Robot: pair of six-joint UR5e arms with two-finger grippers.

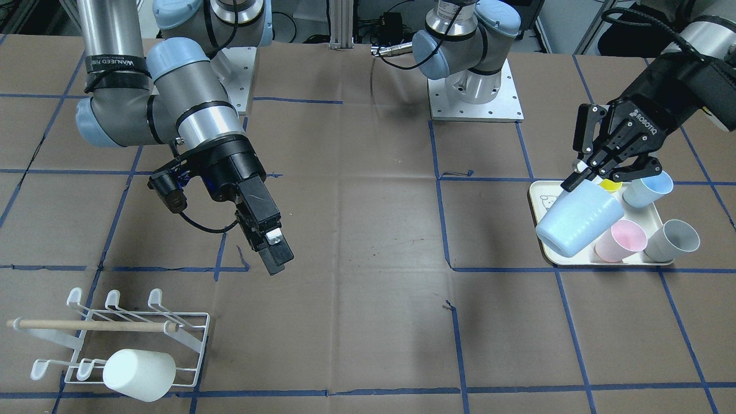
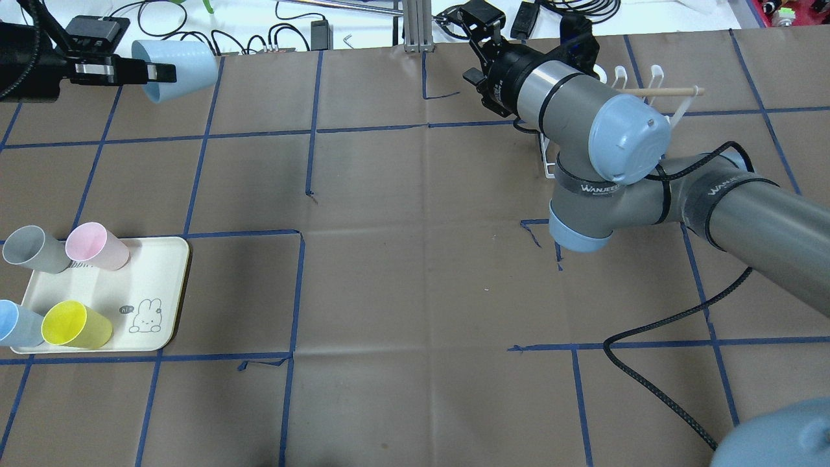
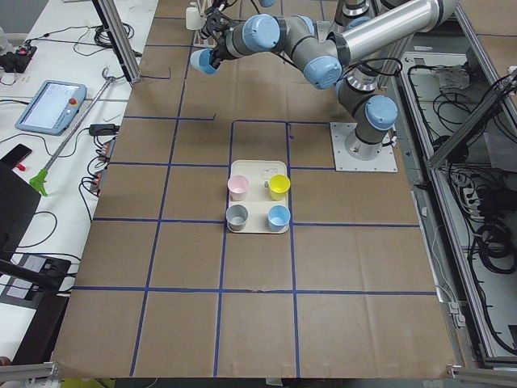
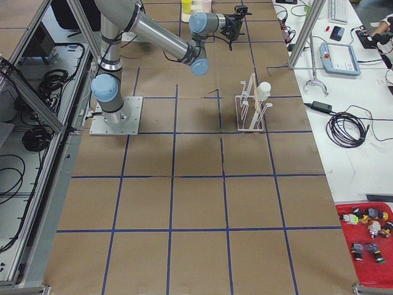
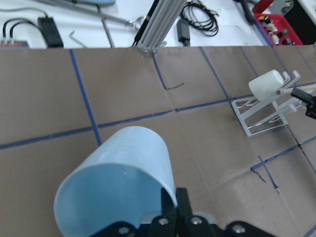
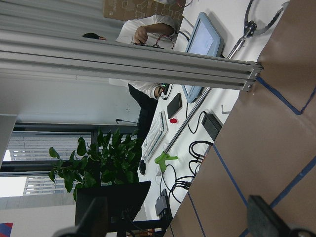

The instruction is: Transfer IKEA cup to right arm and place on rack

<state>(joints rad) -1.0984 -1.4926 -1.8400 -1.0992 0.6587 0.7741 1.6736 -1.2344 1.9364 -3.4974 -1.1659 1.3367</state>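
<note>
Pale-blue cup (image 5: 116, 177), rim pinched by the left gripper (image 1: 586, 177), hangs well off the tray (image 1: 540, 204) at three o'clock; right gripper (image 1: 275, 256), fingers (image 6: 261, 217) spread, hovers at nine, well apart; rack (image 1: 195, 315) sits at seven near the table (image 1: 368, 230)'s edge.

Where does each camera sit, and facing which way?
Front-facing: across the brown table, facing robot; both arms.
Overhead: behind shoulders, looking forward; both arms.
Exterior left: table end; left arm nearer.
Exterior right: opposite end; right arm nearer.
Left wrist: above left tool gripping pale blue plastic cup.
Right wrist: sideways past open right tool toward white desk.
Shared by left wrist, exterior right: white wire rack.
</note>
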